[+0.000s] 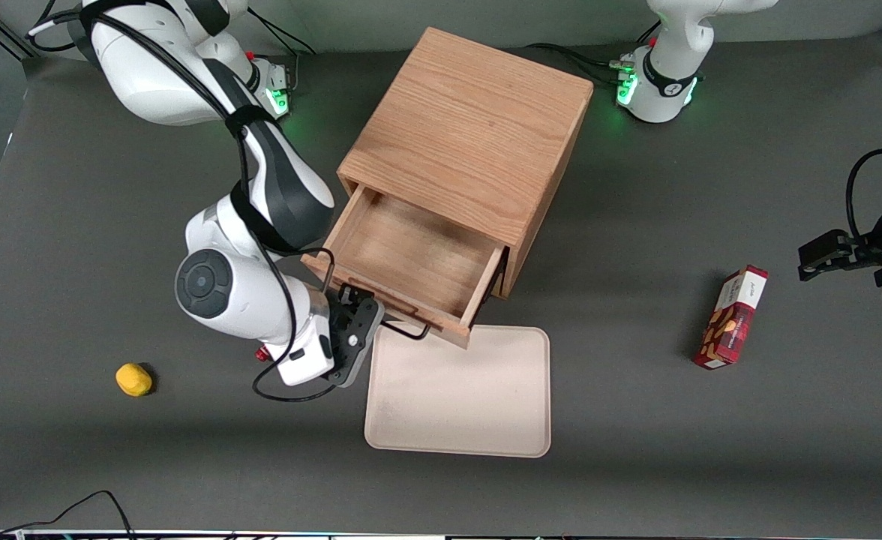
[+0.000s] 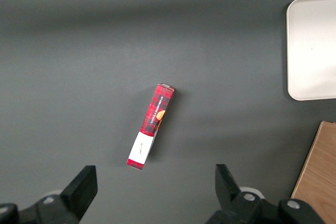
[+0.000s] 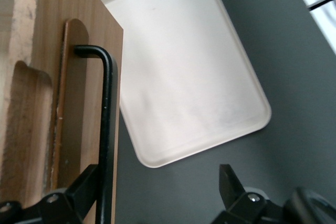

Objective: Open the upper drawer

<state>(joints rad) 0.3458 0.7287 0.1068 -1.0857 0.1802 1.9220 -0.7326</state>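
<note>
The upper drawer stands pulled well out of the oak cabinet, its bare wooden inside showing. Its thin black wire handle sticks out from the drawer front toward the front camera. My right gripper sits at the end of that handle, at the drawer's corner nearest the working arm. In the right wrist view the gripper is open. The handle runs close along one finger, and the second finger stands well apart from it. The drawer front lies just beside the handle.
A cream tray lies flat on the table, nearer the front camera than the drawer, its edge under the drawer front. A yellow lump rests toward the working arm's end. A red plaid box lies toward the parked arm's end.
</note>
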